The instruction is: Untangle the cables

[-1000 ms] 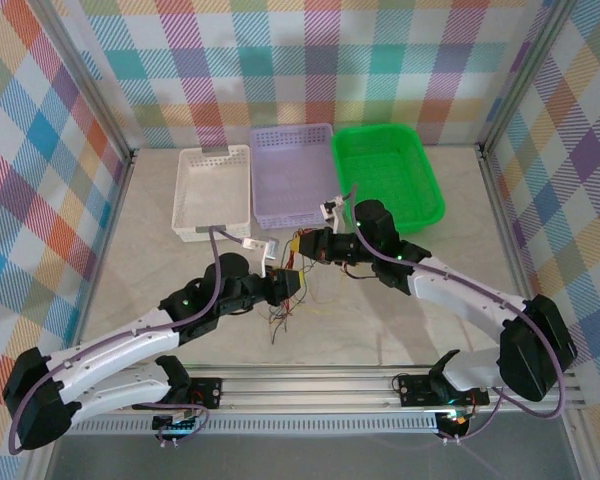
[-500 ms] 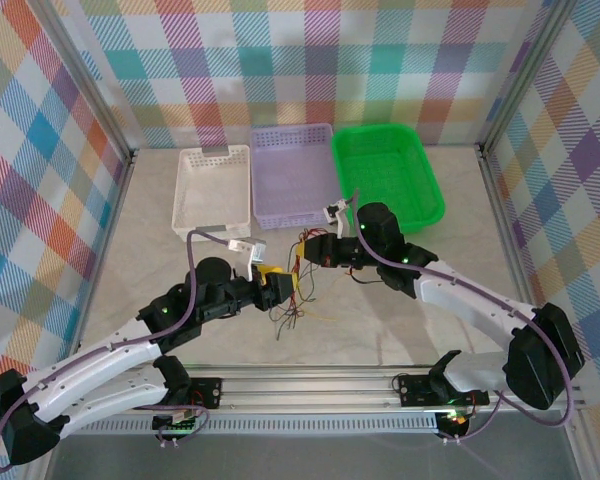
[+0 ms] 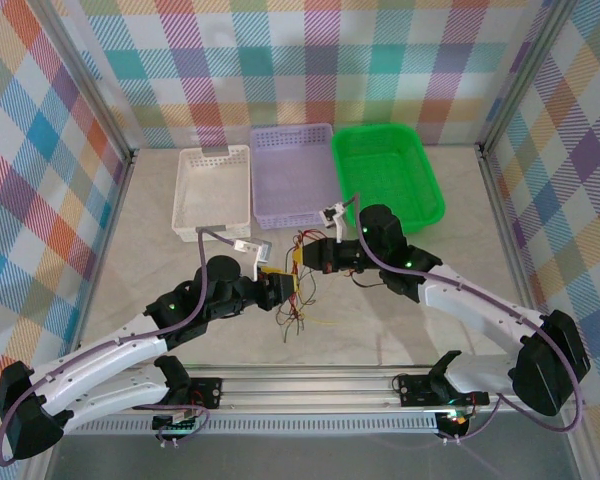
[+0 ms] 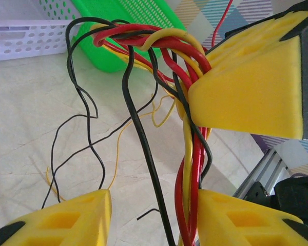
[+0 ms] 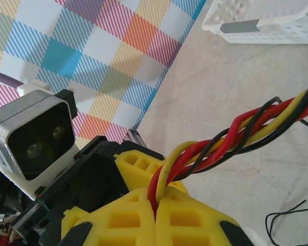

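Surface: pale marbled tabletop walled in by bright checked cloth. A white perforated plastic basket, a lilac perforated basket and a green plastic basket stand in a row at the far side.
Right gripper: yellow pads pressed together, pinching the thin black, red and yellow cables where they twist into one strand.
Left gripper: yellow fingers parted with a clear gap. The red-and-yellow strand runs through it against the finger on the right of the wrist view, and one black wire crosses the middle. No squeeze is visible.
Cables, place: mid-table, in front of the lilac basket, strung between the two grippers.
Cables, axis: from the right gripper's pads the strand rises up and to the right in its wrist view. Seen from above it spans a short way toward the near left, and the loose ends spread on the tabletop nearer the arm bases.
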